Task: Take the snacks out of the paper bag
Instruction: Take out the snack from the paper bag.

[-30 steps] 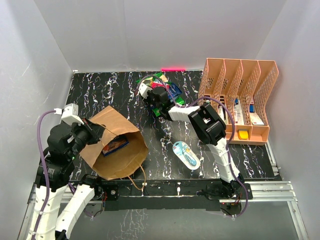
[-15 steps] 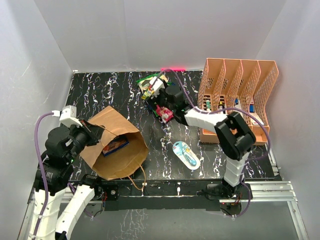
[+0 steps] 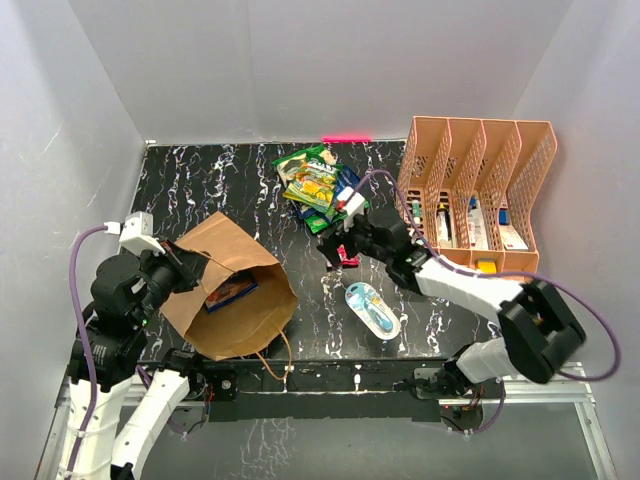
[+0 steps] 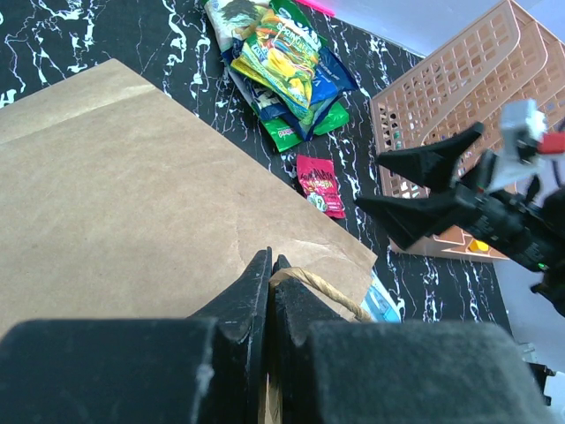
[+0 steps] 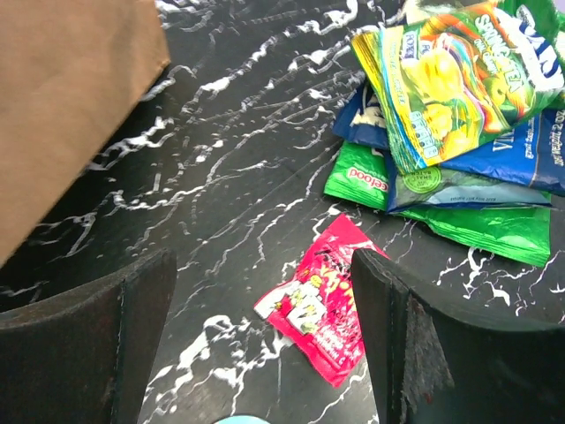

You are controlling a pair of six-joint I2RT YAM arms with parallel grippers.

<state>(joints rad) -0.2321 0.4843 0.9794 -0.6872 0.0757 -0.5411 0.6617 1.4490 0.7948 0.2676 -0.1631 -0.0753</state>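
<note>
The brown paper bag (image 3: 215, 243) lies on its side at the near left, mouth facing right. A dark blue packet (image 3: 232, 291) shows inside it. My left gripper (image 3: 186, 266) is shut on the bag's twisted handle (image 4: 327, 287). A pile of snacks (image 3: 315, 185), green, dark blue and yellow-green, lies at the back middle. A small red packet (image 5: 322, 300) lies alone on the table in front of the pile. My right gripper (image 5: 263, 265) is open and empty, hovering well above the red packet, a finger on either side.
A white-and-teal blister pack (image 3: 373, 309) lies near the front middle. The peach mesh organizer (image 3: 480, 200) with small boxes stands at the right. Grey walls enclose the black marbled table (image 3: 200, 180).
My right gripper has drawn back from the pile toward the near side and now hangs over the red packet. The yellow-green packet now lies on the pile. The left arm has hardly moved.
</note>
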